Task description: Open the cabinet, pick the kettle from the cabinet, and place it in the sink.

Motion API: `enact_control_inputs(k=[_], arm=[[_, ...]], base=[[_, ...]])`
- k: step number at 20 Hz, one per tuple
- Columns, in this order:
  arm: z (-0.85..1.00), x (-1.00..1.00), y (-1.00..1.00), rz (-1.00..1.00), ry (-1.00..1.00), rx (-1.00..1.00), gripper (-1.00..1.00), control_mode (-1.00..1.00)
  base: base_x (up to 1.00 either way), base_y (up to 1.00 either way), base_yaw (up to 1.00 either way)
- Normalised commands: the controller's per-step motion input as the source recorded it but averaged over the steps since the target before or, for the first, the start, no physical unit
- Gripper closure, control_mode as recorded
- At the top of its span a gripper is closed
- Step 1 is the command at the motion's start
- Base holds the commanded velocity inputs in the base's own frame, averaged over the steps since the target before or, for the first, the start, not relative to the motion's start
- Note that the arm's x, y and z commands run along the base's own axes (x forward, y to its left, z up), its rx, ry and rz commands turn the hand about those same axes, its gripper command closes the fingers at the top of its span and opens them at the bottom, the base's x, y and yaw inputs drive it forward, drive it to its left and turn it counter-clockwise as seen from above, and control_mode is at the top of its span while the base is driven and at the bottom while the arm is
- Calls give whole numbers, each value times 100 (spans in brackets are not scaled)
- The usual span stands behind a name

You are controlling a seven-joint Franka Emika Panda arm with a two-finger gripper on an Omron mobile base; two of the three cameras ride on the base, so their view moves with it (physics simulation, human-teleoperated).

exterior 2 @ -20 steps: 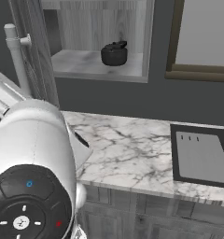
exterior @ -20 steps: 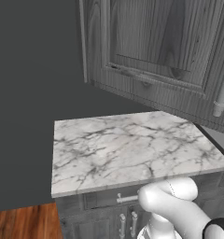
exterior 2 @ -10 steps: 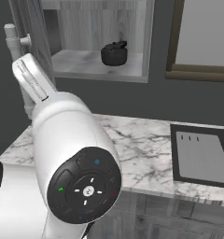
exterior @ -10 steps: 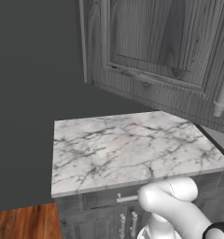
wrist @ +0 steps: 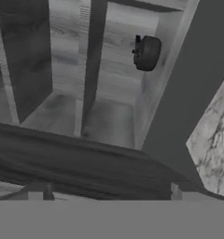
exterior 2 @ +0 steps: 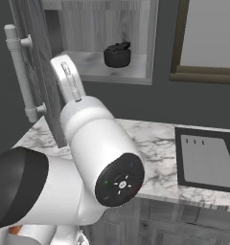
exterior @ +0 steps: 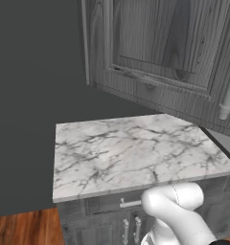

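Arm (exterior 2: 93,158) bent upward beside open cabinet (exterior 2: 50,81), jaws spread empty, kettle (exterior 2: 117,54) well beyond.

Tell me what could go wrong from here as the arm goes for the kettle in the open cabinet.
1. The open cabinet door and its bar handle stand right beside the arm; a swing toward the shelf could strike them.
2. The kettle sits deep on the shelf near the right wall, so the open gripper may clip that wall.
3. The sink lies well to the right; carrying the kettle across the marble counter risks a drop.
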Motion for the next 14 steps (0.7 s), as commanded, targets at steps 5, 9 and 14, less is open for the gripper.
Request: enact_control_inputs(k=[5, 9, 14], arm=[[-12, 47, 1, 0, 1, 9, -100, -100], [-5, 41, -1, 3, 0, 2, -100, -100], [0, 23, -11, 15, 0, 1, -100, -100]], base=[[0, 0, 0], [0, 0, 0], [0, 0, 0]])
